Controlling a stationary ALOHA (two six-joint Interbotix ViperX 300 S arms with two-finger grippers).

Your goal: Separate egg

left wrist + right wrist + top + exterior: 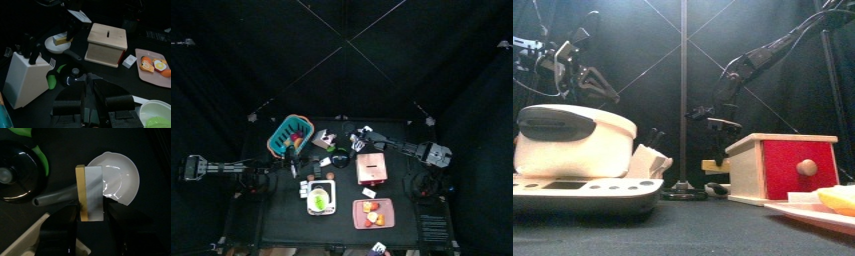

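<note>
Right gripper [90, 210]: clamped on a yellow-and-pale block [90, 190], one jaw flat against each broad side.
Left gripper [89, 95]: jaws apart and empty, raised over the left side of the table.
Egg: I take the white piece with the yellow yolk on the pink tray for the task's piece, not the block. The block stands on edge over the white dish [123, 178], far middle of the table, just beyond the wooden box [107, 42].
Doing it well: keep the clamp square across both layers, so the yellow and pale parts stay together.
Watch: the grey pan handle [57, 198] lies just beside the block and could be knocked.
Hidden: the block's lower edge is behind the jaws, so contact with the dish is unclear.
Unclear: whether the seam is already loose.
Also unclear: the halved pieces on the pink tray [141, 75], their exact kinds not certain.
</note>
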